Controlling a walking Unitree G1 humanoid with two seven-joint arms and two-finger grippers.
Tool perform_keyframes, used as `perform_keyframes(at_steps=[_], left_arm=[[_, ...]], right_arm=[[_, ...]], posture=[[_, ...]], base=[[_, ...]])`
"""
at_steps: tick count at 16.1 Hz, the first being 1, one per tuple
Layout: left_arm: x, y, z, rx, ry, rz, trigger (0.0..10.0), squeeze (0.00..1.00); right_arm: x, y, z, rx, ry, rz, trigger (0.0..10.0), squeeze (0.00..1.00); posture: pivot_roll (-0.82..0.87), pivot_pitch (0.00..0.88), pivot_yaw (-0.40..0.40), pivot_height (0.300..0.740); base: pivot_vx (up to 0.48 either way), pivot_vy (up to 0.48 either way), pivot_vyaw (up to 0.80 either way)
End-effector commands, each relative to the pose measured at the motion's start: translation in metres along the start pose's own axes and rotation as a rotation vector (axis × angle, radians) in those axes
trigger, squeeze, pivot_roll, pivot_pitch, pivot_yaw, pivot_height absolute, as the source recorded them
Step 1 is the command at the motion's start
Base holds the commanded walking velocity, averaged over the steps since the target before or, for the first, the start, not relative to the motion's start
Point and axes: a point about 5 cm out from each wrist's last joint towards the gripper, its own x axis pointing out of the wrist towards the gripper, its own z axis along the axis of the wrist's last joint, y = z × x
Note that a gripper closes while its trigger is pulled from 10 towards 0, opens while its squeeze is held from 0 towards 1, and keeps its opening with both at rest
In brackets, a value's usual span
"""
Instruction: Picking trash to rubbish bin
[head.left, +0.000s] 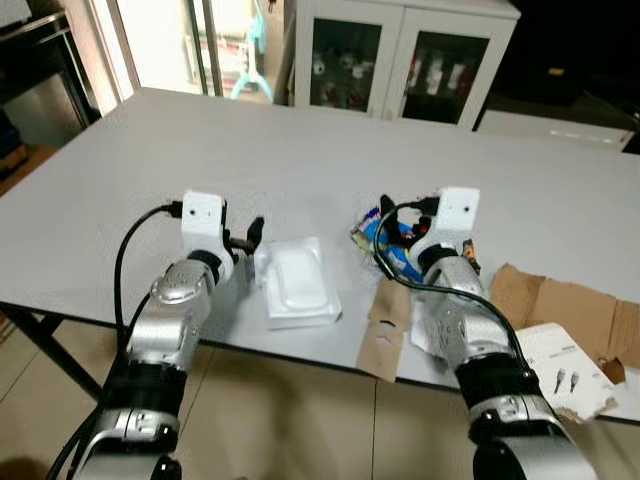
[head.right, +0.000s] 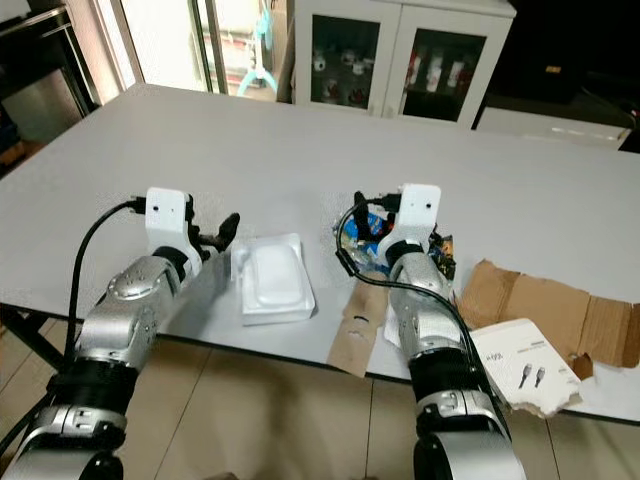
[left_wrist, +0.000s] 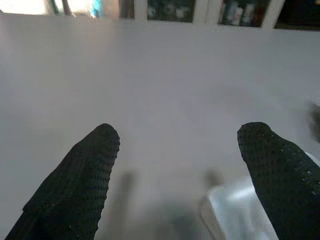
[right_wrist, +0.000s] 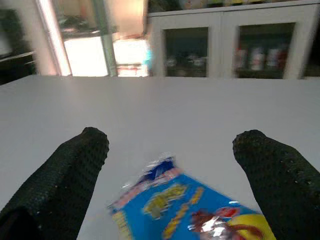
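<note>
Right wrist view: blue snack wrapper (right_wrist: 185, 210) lies between the spread right pincer (right_wrist: 170, 150) fingers.

One white foam tray (head.left: 297, 282), one blue snack wrapper (right_wrist: 190, 210), two cardboard pieces (head.left: 565, 311), one booklet (head.left: 565, 370)

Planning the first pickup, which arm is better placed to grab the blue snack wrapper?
The right. The right gripper is open with the blue snack wrapper lying just ahead between its fingers, while the left gripper sits beside the white plastic tray.
</note>
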Motion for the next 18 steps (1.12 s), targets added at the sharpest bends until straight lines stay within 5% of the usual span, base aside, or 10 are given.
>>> perform_keyframes(at_steps=[1,5,11,16,18], left_arm=[[-0.002,-0.007,0.005,-0.004,0.003,-0.044,10.0,0.0],[-0.006,-0.009,0.006,0.01,0.041,-0.069,10.0,0.0],[-0.014,0.006,0.011,0.053,0.091,-0.113,10.0,0.0],[-0.02,0.01,0.017,0.002,0.146,-0.186,10.0,0.0],[-0.021,0.014,0.013,0.053,0.194,-0.182,10.0,0.0]], right_arm=[[-0.001,0.005,0.003,-0.019,0.009,0.056,10.0,0.0],[-0.007,0.011,0.016,-0.046,-0.012,0.195,10.0,0.0],[-0.042,0.003,0.048,-0.08,-0.041,0.626,10.0,0.0],[-0.063,0.004,0.054,-0.047,-0.011,0.796,10.0,0.0],[-0.066,0.007,0.052,-0.029,-0.006,0.822,10.0,0.0]], posture=[[0.01,0.046,-0.051,0.74],[0.0,0.04,-0.054,0.74],[-0.01,0.024,-0.058,0.74],[-0.01,0.019,-0.055,0.74],[-0.01,0.018,-0.051,0.74]], base=[[0.0,0.0,0.0],[0.0,0.0,0.0],[0.0,0.0,0.0],[0.0,0.0,0.0],[0.0,0.0,0.0]])
